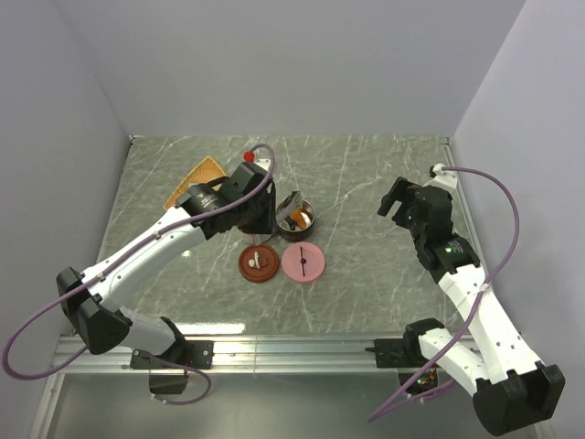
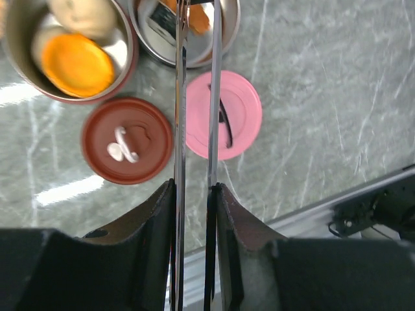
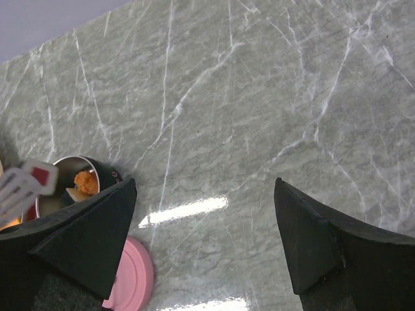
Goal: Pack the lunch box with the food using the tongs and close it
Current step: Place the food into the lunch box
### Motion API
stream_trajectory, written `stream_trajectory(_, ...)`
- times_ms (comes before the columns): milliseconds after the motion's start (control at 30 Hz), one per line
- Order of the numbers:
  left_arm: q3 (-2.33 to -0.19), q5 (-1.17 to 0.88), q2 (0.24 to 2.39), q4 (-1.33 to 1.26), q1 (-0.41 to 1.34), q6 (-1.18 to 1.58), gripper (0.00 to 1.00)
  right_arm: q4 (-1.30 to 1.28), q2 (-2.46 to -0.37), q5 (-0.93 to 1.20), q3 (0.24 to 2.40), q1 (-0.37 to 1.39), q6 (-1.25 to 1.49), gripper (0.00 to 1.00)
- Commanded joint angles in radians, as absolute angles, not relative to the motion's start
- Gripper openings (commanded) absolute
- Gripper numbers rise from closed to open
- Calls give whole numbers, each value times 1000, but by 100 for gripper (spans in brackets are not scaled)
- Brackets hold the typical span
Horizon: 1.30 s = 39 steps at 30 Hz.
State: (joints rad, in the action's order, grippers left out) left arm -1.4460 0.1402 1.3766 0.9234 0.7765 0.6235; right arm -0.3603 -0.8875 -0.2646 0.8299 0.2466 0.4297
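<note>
Left wrist: left tool (image 2: 194,194) clamps tongs (image 2: 180,97) above tins (image 2: 131,52) holding food (image 2: 76,63); lids (image 2: 126,139) off. Right tool (image 3: 204,188) wide, empty.

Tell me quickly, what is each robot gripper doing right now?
Left gripper: shut on the tongs.
Right gripper: jaws open, holding nothing.

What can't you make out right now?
- Tips of the thin pale tongs: cut by the top edge in left wrist view, blurred in right wrist view; whether they hold anything unclear.
- Maroon steel tin: hidden under left gripper in top view.
- Orange fan-shaped plate: mostly covered by left arm in top view.
</note>
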Motion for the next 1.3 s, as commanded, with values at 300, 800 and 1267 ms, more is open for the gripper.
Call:
stream_trajectory(300,-1448,87,1439,835,813,653,23,-356,-858,-293,844,253,430,93)
stream_trajectory(800,-1448,84,1491,822,816,641,24,-367,-859,-301,854,252,419,93)
stream_trajectory(1267,-1453,80,1490,816,822,629,48,-360,-867,-290,853,253,425,93)
